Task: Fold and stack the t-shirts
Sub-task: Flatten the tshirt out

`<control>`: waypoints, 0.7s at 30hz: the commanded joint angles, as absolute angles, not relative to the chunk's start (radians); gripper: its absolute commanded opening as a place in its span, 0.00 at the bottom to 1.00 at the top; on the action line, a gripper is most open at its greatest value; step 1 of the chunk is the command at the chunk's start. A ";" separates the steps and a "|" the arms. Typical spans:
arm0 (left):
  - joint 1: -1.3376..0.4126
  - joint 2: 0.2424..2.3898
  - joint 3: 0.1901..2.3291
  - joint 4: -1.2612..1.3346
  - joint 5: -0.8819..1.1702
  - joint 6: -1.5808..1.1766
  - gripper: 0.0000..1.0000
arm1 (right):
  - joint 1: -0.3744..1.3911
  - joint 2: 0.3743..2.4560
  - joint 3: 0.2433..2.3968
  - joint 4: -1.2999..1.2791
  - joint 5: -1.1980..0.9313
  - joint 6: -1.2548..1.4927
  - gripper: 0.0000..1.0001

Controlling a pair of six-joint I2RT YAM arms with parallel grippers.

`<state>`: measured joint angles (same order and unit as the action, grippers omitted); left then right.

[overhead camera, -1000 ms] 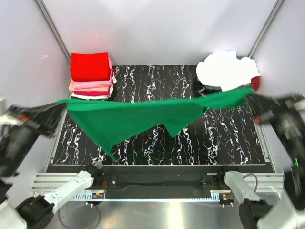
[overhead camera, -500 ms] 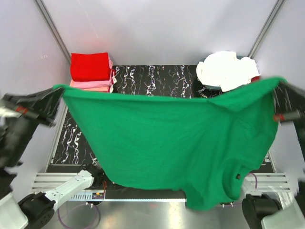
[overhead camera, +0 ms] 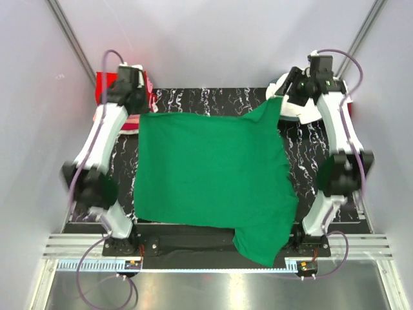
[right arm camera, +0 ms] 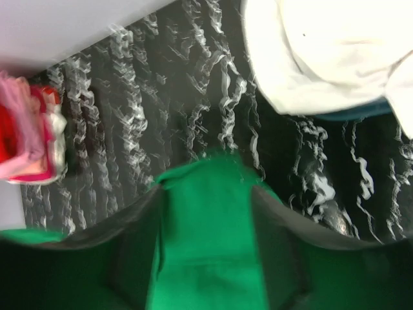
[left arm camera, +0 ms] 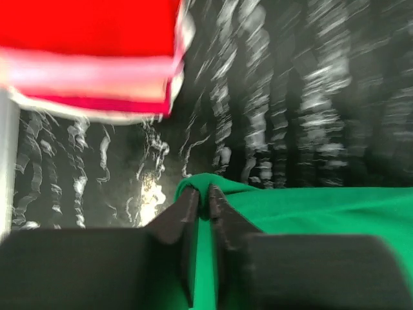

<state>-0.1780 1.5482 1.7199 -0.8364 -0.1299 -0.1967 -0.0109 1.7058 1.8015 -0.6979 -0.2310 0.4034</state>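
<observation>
Evidently the green t-shirt (overhead camera: pixel 213 168) is still being laid down for folding, pinched by the left claw (left arm camera: pixel 205 192), the right claw (right arm camera: pixel 206 194) held open.

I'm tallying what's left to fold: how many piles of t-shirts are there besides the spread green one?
2: a folded red-topped stack at the far left corner and a loose white heap at the far right corner. Shirts underneath may be hidden.

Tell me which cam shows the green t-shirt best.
Top external: the whole green t-shirt shows, being laid down on the black mat, with its near right part reaching past the mat's near edge. Left wrist shows only a corner pinched in the left hand. Right wrist shows only a corner lying in the right hand, fingers parted.
</observation>
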 commanded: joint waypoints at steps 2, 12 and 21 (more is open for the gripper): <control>-0.098 1.909 1.982 -0.945 -0.006 -0.233 0.45 | -0.006 1.961 2.227 -0.814 -0.261 0.336 0.76; -0.115 1.643 1.700 -0.919 -0.006 -0.301 0.99 | 0.118 1.752 1.920 -0.694 -0.322 0.370 0.82; -0.115 1.277 1.289 -0.830 0.054 -0.267 0.99 | 0.213 1.836 1.660 -0.589 -0.356 0.492 0.64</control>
